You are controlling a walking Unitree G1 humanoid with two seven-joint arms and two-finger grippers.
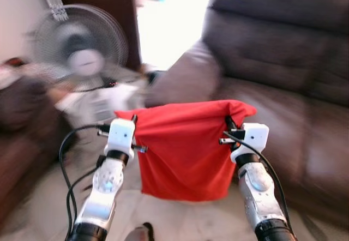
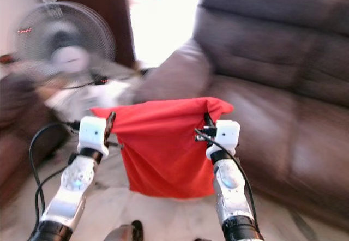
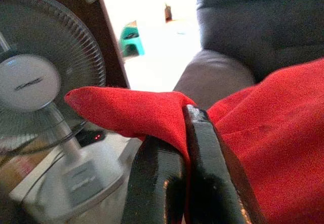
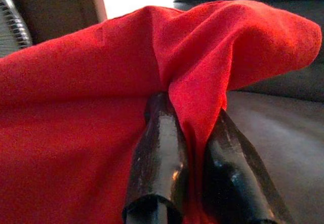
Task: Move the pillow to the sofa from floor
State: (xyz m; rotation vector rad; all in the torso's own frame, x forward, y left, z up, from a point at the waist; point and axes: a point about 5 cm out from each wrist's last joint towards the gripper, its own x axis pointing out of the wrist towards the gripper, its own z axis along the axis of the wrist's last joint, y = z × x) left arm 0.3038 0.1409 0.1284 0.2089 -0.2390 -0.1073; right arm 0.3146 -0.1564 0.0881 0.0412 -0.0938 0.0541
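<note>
The red pillow [image 1: 185,148] hangs in the air in front of the robot, up off the floor [image 1: 180,219]. It droops down like a soft bag between the two arms. Its top edge is stretched flat from one gripper to the other.

The left gripper [image 3: 185,133] is pinched tight on the pillow's top left corner. In the left wrist view the red cloth is squeezed between the two black fingers [image 3: 157,178], and a pointy bit of the corner sticks out past them. The right gripper [image 4: 190,133] is pinched tight on the top right corner. In the right wrist view the cloth bunches up and folds over between its black fingers [image 4: 159,153].

Both silver arms reach forward from the near edge of the picture, the left arm [image 1: 106,189] on the left and the right arm [image 1: 256,189] on the right. Black cables loop beside the left arm.

Just behind the pillow and to the right is a big dark brown sofa [image 1: 283,88]. Its padded armrest [image 1: 188,80] sits just behind the pillow's top edge. Far to the left stands a round fan [image 1: 79,44] with a wire cage. Bright light comes in between the fan and the sofa. The head pictures are blurry.
</note>
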